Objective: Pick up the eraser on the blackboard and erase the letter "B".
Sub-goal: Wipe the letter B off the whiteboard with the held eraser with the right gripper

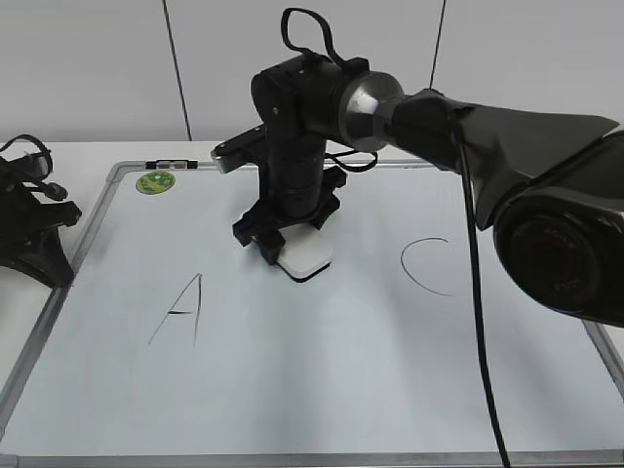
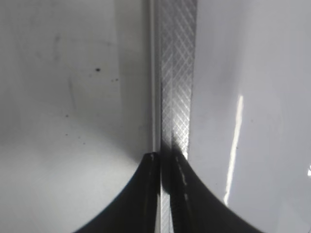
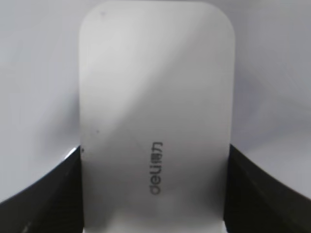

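Closest in the right wrist view, the eraser (image 3: 155, 116) fills the middle of the picture, its white top facing the camera with small grey print near the lower end. The right gripper (image 3: 154, 194) is clamped on it: a dark finger (image 3: 39, 194) presses against each long side, and the eraser's near end runs out of the bottom of the picture between them.

In the exterior view the same eraser (image 1: 305, 257) lies flat on the blackboard (image 1: 322, 380), roughly in the middle between the slanted "A" (image 1: 181, 310) on the left and the open "C" (image 1: 427, 265) on the right. The right gripper (image 1: 283, 239) comes down on it from above, so only the eraser's lower right corner and a thin dark edge underneath show. No letter "B" can be made out; the arm and eraser cover the stretch of board where one would sit between the other two letters.

The left gripper (image 2: 165, 170) appears in its own wrist view with its two dark fingers drawn together over the board's cross-hatched metal frame (image 2: 177, 77), holding nothing. In the exterior view that arm sits at the far left edge, mostly cut off.

Farther back, a round green sticker (image 1: 155, 182) marks the board's upper left corner, beside the white surface (image 1: 68, 161) the board rests on.
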Robot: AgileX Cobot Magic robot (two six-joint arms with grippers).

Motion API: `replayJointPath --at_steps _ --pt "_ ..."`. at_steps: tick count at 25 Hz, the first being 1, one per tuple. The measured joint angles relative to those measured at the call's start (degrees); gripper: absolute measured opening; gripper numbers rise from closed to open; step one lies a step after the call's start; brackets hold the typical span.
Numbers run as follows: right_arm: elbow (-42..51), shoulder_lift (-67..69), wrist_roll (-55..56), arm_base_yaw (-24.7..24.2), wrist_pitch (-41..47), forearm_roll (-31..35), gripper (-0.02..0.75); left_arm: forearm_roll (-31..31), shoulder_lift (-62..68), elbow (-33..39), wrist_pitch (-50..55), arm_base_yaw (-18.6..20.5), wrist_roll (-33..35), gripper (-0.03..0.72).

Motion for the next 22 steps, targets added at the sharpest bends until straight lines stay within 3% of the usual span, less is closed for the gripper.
replayJointPath --at_steps 16,22 --pt "0.2 -0.9 2.0 -4.1 1.8 -5.4 0.526 0.1 0.0 0.0 0.0 0.0 0.0 0.029" --pt "0.4 -7.0 2.0 -6.5 2.8 -6.8 0.526 0.2 0.0 0.0 0.0 0.0 0.0 0.029"
